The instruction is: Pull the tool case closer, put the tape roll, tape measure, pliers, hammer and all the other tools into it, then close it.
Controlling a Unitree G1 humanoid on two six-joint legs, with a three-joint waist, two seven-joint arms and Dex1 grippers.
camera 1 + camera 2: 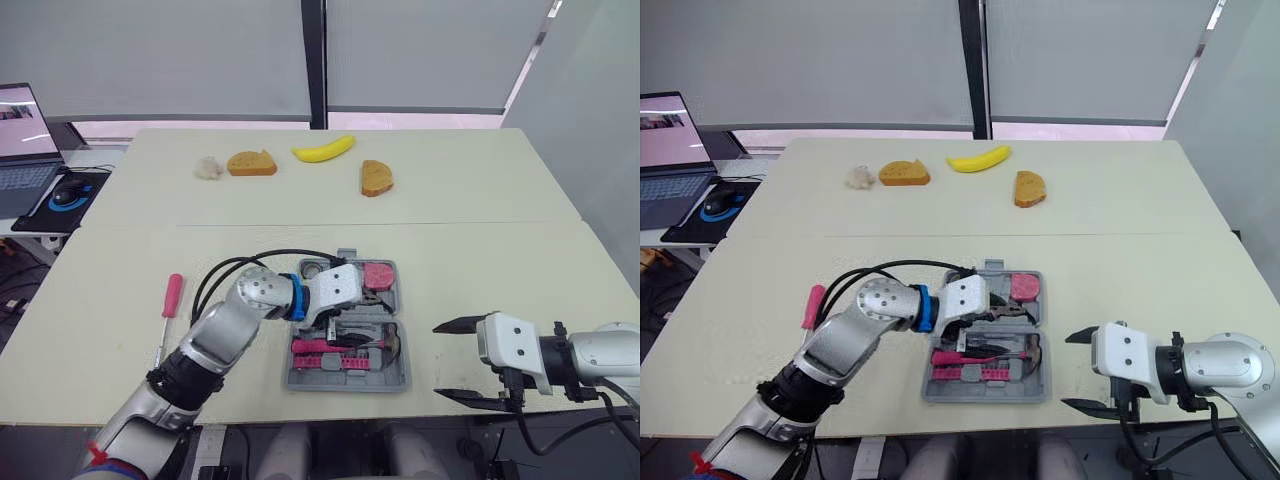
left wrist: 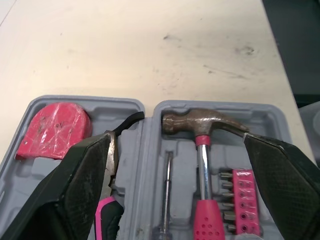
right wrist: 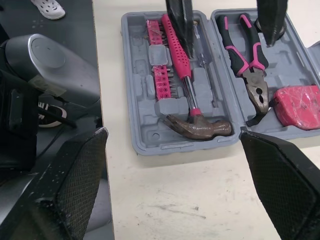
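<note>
Tool case (image 1: 345, 384) lies open at the middle of the desk's (image 1: 500, 280) front edge, close enough for either arm to reach. Start at the left: a pink-handled screwdriver (image 1: 172, 297) lies on the desk well apart from the case, not yet packed, so you cannot close up. Your left gripper (image 2: 177, 136) hangs over the case with its fingers spread wide and nothing between them, which suits taking a tool rather than letting one go. Below it the tape measure (image 2: 52, 127), pliers (image 3: 247, 60) and hammer (image 2: 202, 125) each lie in a moulded slot. Toward the front right corner your right gripper (image 1: 440, 360) waits, fingers wide apart and empty — probably parked clear of the lid.
</note>
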